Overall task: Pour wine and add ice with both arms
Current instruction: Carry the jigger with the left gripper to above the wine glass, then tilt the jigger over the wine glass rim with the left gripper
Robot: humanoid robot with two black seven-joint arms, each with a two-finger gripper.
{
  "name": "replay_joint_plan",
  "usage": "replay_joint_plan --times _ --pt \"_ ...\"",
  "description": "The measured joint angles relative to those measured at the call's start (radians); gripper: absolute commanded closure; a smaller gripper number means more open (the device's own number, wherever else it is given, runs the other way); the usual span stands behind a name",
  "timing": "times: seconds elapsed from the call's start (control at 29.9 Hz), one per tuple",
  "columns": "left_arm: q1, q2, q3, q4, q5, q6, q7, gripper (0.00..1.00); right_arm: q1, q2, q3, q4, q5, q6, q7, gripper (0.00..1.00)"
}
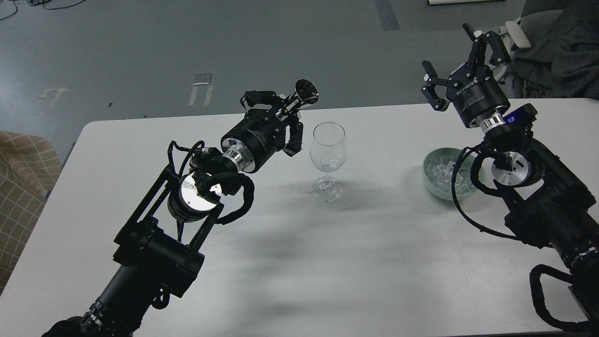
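Note:
A clear wine glass [328,150] stands upright at the middle of the white table [304,262]. I cannot make out any wine in it. My left gripper [285,112] is shut on a small shiny metal measuring cup [305,92], tilted, its mouth just left of and above the glass rim. The ice [444,173] is a heap of clear cubes in a pale green bowl [433,180] at the right, partly hidden by my right arm. My right gripper [461,61] is open and empty, raised above and behind the bowl.
A dark chair with grey cloth [557,47] stands beyond the table's far right corner. A checked seat [23,178] is at the left edge. Grey floor lies beyond the table's far edge.

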Motion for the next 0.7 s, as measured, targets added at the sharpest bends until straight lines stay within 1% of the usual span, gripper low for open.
replay_joint_plan --times 0.4,0.7 --pt "-0.015 0.000 0.052 0.027 0.112 -0.013 0.009 1.00 -0.001 0.005 0.000 0.000 0.000 0.000 0.001 0.00" --pt "-0.029 0.000 0.057 0.052 0.180 -0.013 0.010 1.00 -0.003 0.005 0.001 0.000 0.000 0.000 0.001 0.00"
